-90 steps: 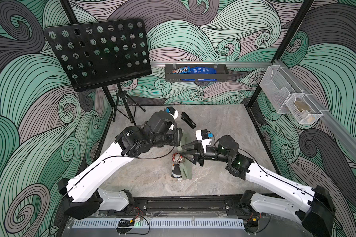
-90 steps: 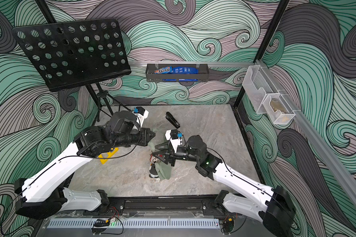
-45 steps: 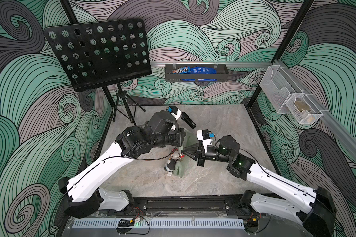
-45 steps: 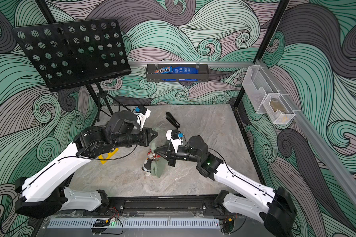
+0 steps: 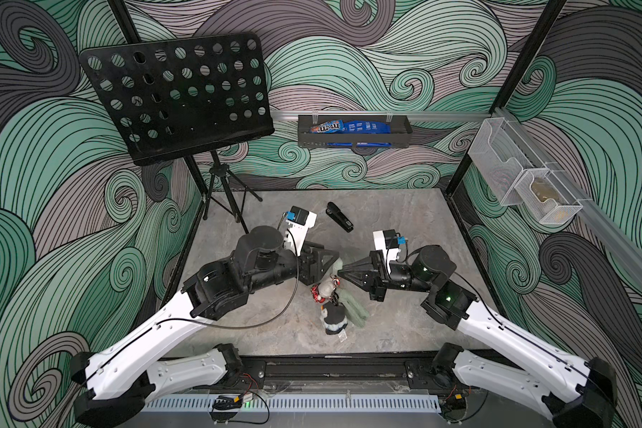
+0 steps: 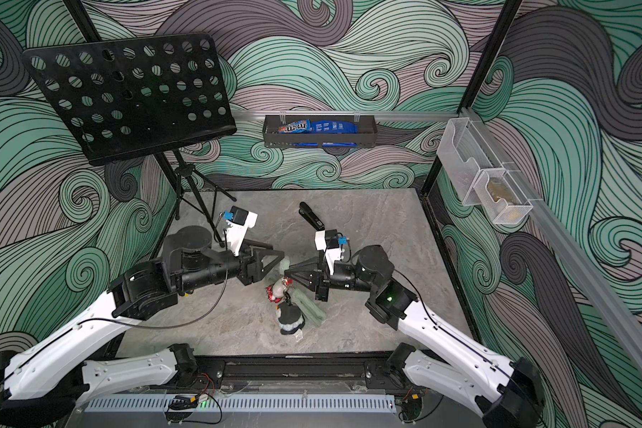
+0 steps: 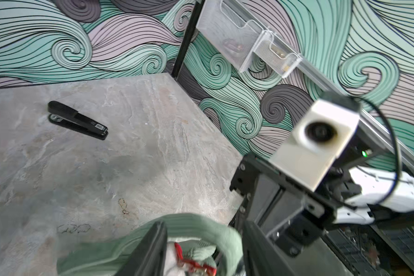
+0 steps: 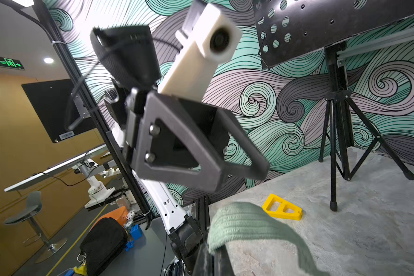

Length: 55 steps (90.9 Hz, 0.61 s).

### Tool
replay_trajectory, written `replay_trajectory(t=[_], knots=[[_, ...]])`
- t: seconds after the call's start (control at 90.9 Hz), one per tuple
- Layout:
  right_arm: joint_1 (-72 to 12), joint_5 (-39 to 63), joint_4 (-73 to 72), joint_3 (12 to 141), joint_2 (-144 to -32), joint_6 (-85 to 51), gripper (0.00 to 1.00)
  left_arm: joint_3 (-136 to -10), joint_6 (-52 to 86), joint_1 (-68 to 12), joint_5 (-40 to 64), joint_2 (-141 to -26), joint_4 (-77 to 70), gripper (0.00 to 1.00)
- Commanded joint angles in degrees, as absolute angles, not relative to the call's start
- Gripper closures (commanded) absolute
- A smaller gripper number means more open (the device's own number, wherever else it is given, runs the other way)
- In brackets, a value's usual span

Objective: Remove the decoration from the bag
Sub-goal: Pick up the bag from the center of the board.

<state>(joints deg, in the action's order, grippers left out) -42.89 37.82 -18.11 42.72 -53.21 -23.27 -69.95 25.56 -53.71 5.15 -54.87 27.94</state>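
Item: bag (image 5: 353,309), sage-green, mid-table, its upper end raised between the two claws and its lower end trailing toward the front edge.
Attached: decoration (image 5: 326,291) (plush charms, one pale with red trim, one dark), dangling beside the bag.
Claws: right gripper (image 5: 341,273) closed, pinching the bag's fabric; left gripper (image 5: 328,268) parted, straddling fabric and charms, gripping nothing.
Also: stapler (image 5: 339,216), black, farther back, apart.
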Motion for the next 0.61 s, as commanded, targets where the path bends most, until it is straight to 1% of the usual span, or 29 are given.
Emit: replay_trajectory(t=[0.0, 0.121, 0.264, 0.319, 0.396, 0.484, 0.55, 0.594], knots=[[-42.02, 42.01, -20.10, 45.98, -51.31, -26.31, 1.00, -62.63, 18.62, -53.88, 14.73, -50.02, 13.46, 0.53], [-42.06, 42.34, -18.76, 46.83, -50.47, -27.60, 1.00, -57.37, 15.68, -53.88, 20.24, -46.76, 7.11, 0.55], [-42.04, 43.11, -19.61, 46.93, -49.67, -29.60, 1.00, -55.62, 14.45, -53.88, 24.64, -47.57, 3.86, 0.55], [-42.06, 43.39, -19.81, 46.87, -49.44, -30.18, 1.00, -55.68, 14.54, -53.88, 26.03, -48.32, 3.05, 0.57], [-42.04, 43.67, -20.16, 46.48, -49.15, -30.77, 1.00, -56.16, 14.94, -53.88, 27.20, -49.06, 2.90, 0.68], [-42.02, 43.42, -20.54, 46.01, -48.88, -31.01, 1.00, -56.42, 14.91, -53.88, 27.10, -49.23, 3.29, 0.89], [-42.03, 43.50, -20.73, 45.69, -48.78, -31.15, 1.00, -56.26, 15.10, -53.88, 27.11, -49.06, 3.30, 1.00], [-42.01, 43.54, -20.85, 45.50, -48.60, -31.20, 1.00, -56.23, 15.11, -53.88, 27.22, -49.03, 3.35, 1.00]])
